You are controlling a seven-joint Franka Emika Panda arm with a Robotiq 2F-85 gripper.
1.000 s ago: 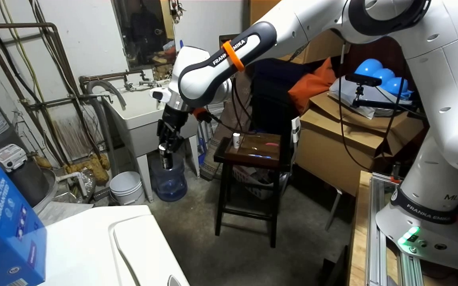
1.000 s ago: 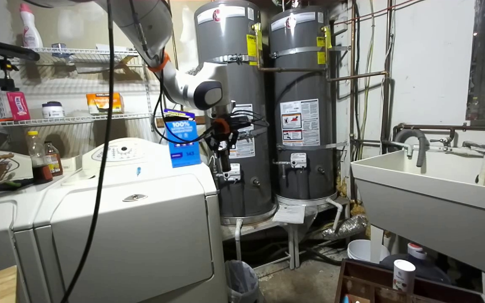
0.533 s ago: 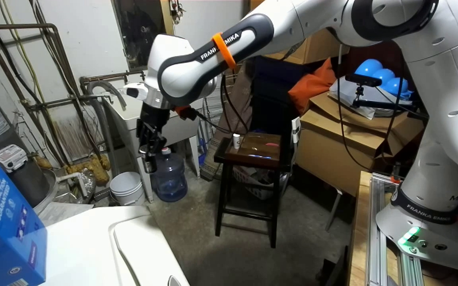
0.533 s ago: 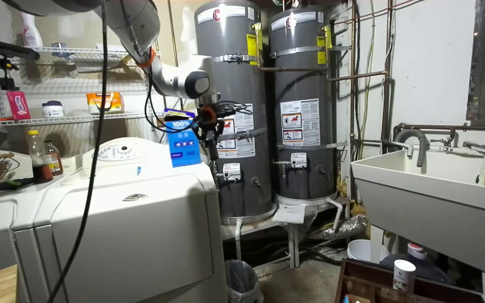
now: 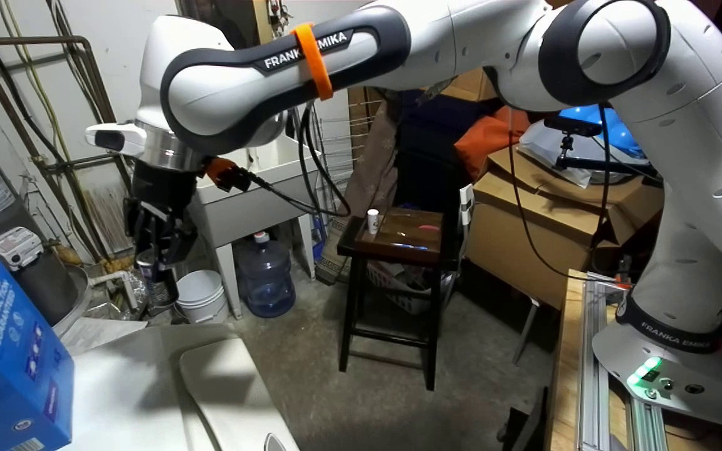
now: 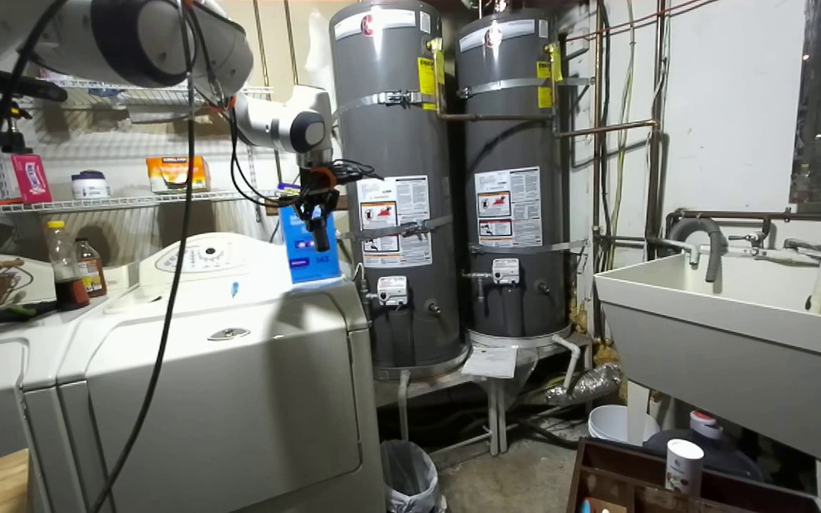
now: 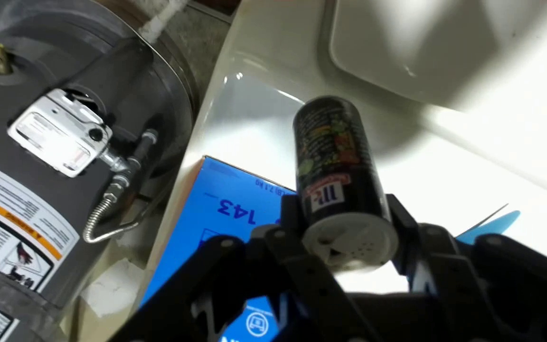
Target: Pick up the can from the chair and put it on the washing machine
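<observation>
The can (image 7: 330, 142), a dark printed cylinder with a pale perforated lid, is held between my gripper's (image 7: 344, 213) two fingers, lid toward the wrist camera. In both exterior views the can (image 5: 162, 291) (image 6: 320, 236) hangs below my gripper (image 5: 159, 254) (image 6: 316, 214). It is in the air above the white washing machine (image 5: 141, 388) (image 6: 218, 385), near its water-heater edge. In the wrist view the machine's top (image 7: 264, 128) lies behind the can, with shadows on it. The dark chair (image 5: 361, 249) stands apart across the floor, with a white container (image 5: 372, 221) on it.
A tall blue box (image 5: 16, 363) (image 6: 311, 246) stands on the washing machine close beside the can. Grey water heaters (image 6: 396, 313) rise just past the machine's edge. A utility sink (image 6: 724, 335) and blue water jug (image 5: 267, 282) are further off. Cables (image 5: 286, 203) hang from the arm.
My gripper has carried the can from in front of the sink and water jug toward the blue box, over the washing machine. The chair and box have not moved.
</observation>
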